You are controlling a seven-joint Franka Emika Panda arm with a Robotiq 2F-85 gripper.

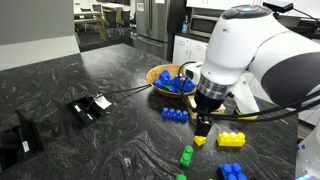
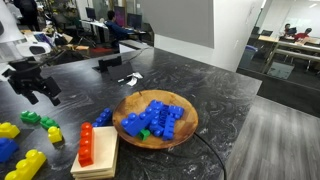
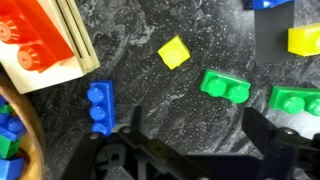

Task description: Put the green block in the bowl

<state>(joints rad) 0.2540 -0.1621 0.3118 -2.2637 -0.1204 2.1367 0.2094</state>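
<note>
We see our white arm bent forward in an exterior view, wrist turned straight down, our black gripper hanging low, jaws spread wide apart, dark fingers angled inward

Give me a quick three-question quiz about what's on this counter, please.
1. True or false: the jaws are gripping a green block.
2. Which colour of bricks mostly fills the bowl? A red, B blue, C yellow.
3. Fill in: the red brick lies on the wooden ____.
Key: 1 false, the jaws are open and empty, and the green block is on the counter; 2 B; 3 boards.
</note>
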